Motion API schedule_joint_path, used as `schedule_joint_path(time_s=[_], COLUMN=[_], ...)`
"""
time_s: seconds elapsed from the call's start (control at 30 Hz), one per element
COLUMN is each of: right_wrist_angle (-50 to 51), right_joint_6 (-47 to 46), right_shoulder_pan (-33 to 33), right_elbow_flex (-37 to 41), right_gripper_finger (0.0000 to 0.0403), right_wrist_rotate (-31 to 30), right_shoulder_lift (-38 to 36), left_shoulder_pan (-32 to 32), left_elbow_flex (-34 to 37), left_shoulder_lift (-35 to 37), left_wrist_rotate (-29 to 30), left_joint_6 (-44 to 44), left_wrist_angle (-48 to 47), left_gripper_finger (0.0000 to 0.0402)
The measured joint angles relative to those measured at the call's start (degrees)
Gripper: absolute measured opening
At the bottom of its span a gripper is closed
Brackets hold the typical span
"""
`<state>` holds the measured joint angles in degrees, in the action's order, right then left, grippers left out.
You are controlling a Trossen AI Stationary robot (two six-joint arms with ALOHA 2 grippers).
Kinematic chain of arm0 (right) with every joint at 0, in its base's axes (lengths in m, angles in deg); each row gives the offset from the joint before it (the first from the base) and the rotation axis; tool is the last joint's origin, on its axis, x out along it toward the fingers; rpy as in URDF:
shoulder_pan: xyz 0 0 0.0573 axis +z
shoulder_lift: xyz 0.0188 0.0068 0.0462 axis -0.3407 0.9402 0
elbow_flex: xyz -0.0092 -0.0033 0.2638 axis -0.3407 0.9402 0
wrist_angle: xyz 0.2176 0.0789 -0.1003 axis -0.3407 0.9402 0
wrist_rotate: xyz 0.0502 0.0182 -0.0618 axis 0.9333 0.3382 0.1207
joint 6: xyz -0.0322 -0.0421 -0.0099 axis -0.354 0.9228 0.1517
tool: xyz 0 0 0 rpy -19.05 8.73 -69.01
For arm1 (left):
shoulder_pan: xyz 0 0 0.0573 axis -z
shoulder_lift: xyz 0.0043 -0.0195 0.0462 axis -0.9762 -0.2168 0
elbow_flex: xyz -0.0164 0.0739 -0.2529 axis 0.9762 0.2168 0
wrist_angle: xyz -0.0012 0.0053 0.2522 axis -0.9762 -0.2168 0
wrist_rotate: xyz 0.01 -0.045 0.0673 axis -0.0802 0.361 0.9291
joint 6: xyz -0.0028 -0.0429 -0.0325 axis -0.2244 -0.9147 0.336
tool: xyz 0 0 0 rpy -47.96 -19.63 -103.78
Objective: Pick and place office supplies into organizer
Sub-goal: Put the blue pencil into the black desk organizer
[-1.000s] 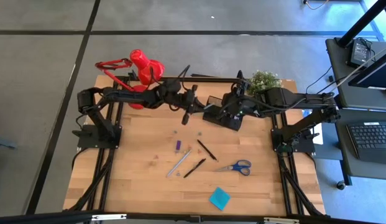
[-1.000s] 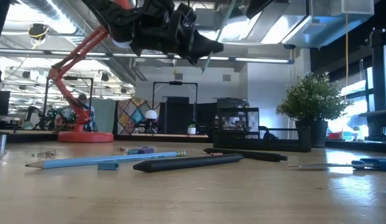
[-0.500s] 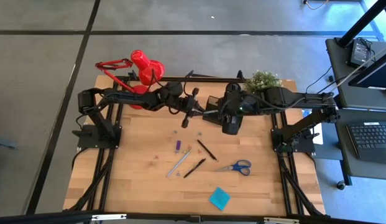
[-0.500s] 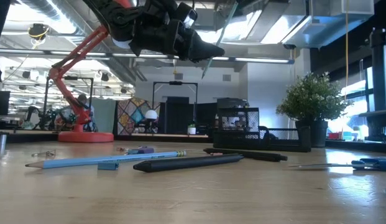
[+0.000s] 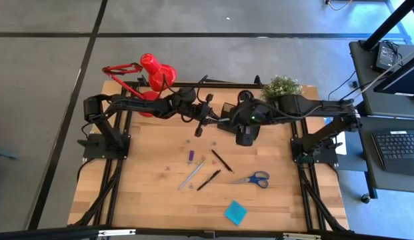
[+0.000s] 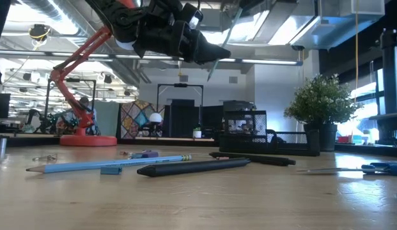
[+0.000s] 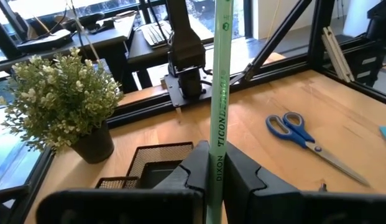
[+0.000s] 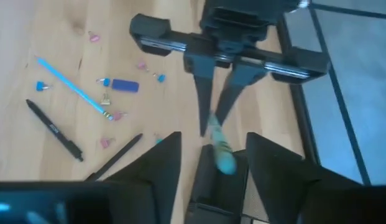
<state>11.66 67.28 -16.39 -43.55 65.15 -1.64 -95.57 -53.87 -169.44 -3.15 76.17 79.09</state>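
One scissors (image 5: 253, 179), two pens (image 5: 208, 180).

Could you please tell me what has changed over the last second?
The right tool swung away from the organizer toward the left tool, bracketing the green pencil it holds. The left tool barely moved; the supplies on the table stayed put.

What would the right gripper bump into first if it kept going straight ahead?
Probably the green pencil, which the left gripper holds up right in front of it. The right gripper has its fingers either side of the pencil's end; depth is hard to judge.
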Motion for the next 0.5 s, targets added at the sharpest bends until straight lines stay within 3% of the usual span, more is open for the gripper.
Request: schedule_joint_path(time_s=[0.17,0.5], right_wrist_angle=[0.2,0.6], right_joint_6=[-0.1,-0.2], right_shoulder_pan=[-0.1,-0.1], right_elbow_flex=[0.0,0.0], right_gripper_finger=[0.0123,0.004], right_wrist_rotate=[-0.2,-0.4], right_shoulder_lift=[1.4,1.4], left_shoulder_pan=[0.1,0.1], left_elbow_flex=[0.0,0.0], left_shoulder_lift=[0.0,0.0], left_wrist_rotate=[3.5,2.2], left_joint_6=[-1.0,-4.3], left_wrist_angle=[-0.8,-1.2], left_gripper_finger=[0.0019,0.0019])
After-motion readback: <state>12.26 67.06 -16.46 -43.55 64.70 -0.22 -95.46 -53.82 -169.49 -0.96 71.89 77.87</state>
